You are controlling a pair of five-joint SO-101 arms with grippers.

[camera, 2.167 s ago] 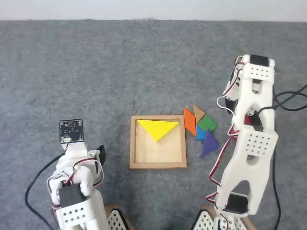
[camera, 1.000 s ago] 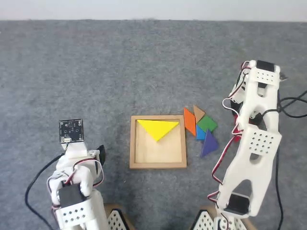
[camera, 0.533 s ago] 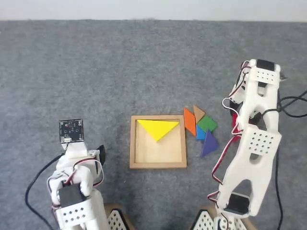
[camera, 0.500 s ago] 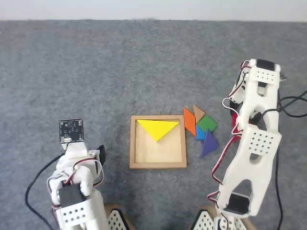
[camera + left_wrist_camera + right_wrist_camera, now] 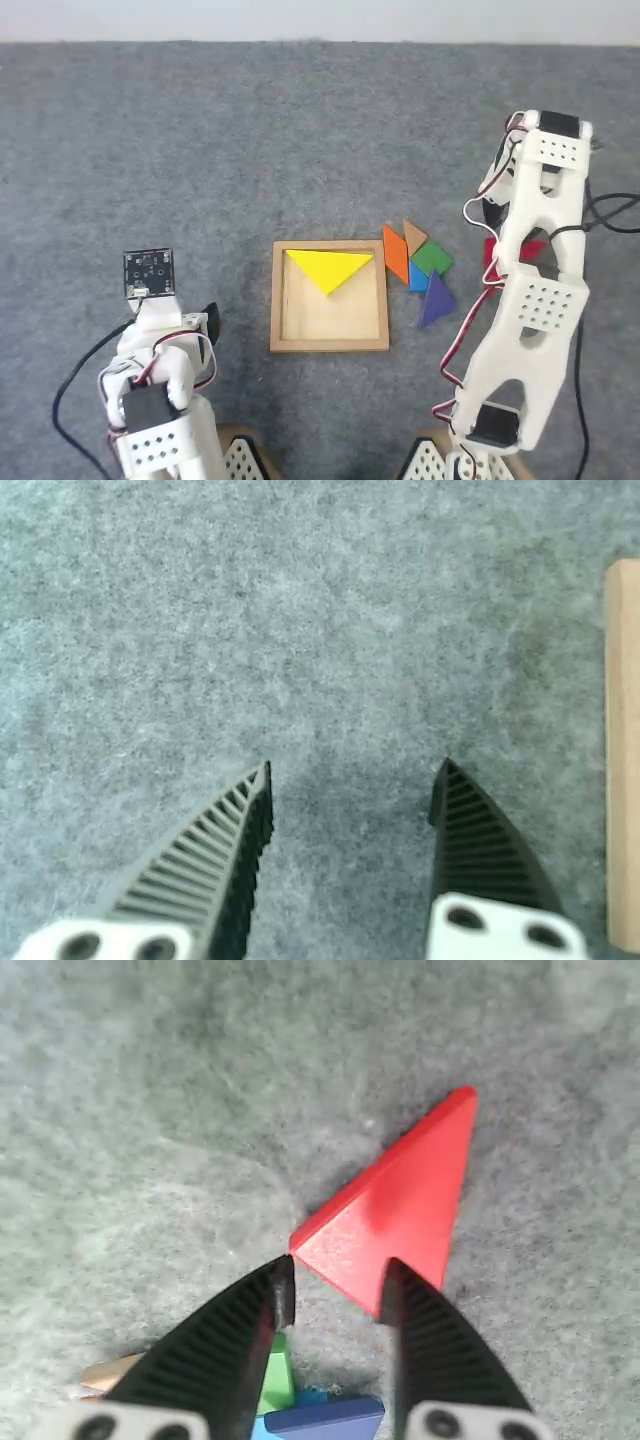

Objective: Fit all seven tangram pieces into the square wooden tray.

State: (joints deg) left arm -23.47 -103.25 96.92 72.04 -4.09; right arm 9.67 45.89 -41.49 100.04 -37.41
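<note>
- Left tool point(image 5: 355, 768): fingers spread wide, low over grey carpet point(image 5: 300, 610), near the tray.
- Tray point(image 5: 279, 300): yellow triangle point(image 5: 328, 266) inside, against far rim.
- Cluster of pieces point(image 5: 417, 278): just beside tray, right arm's side.
- Right tool point(image 5: 340, 1265): fingers apart, straddling a corner of red triangle point(image 5: 400, 1210), which lies flat beyond the cluster.

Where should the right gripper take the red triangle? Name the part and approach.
Probably grip the red triangle across the corner nearest the right gripper, from straight above: it lies flat on the carpet, and the open jaws flank that corner.
</note>
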